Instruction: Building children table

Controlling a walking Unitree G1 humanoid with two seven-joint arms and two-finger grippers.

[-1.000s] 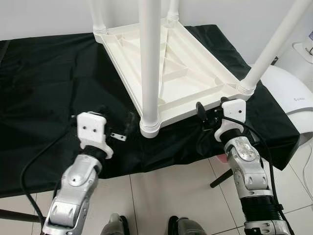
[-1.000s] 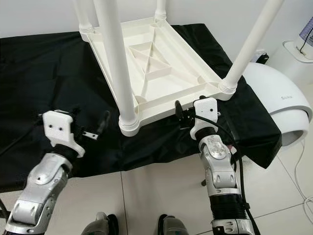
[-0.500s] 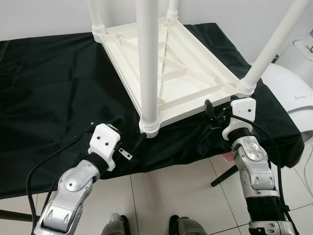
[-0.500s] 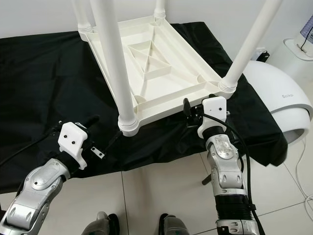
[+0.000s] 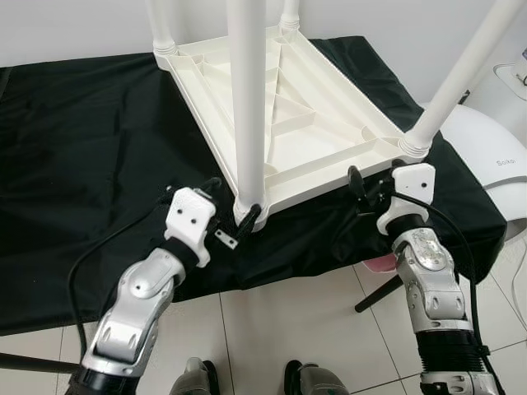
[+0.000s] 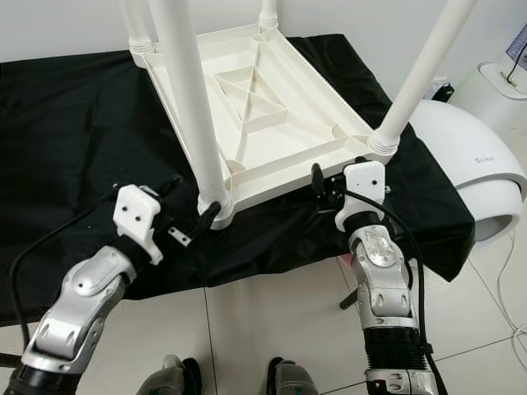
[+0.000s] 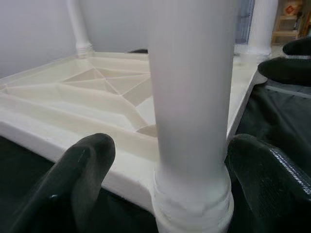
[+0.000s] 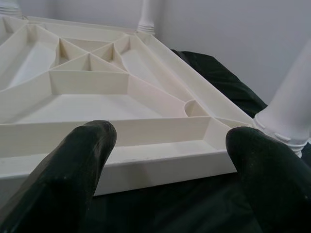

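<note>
- Left gripper has come forward from over the front edge of the black cloth to the nearest leg; jaws apart, one finger each side of the leg's base collar, straddling it. Can't tell if the pads actually touch it.
- Left wrist view confirms: leg sits between the two black fingers, with a gap visible only on the left side.
- Right gripper has shifted only slightly; it sits at the front right edge of the tabletop, just beside the right front leg. Jaws apart, nothing between them; right wrist view looks across the ribbed underside.
- Children's table lies upside down on the worktop, which is covered in black cloth; all four white legs point up, slightly splayed.
- Tabletop's long axis runs from near right to far left, diagonal to the worktop's front edge; the near corner overhangs close to that edge.
- White domed appliance stands on the tiled floor, right of the worktop.
</note>
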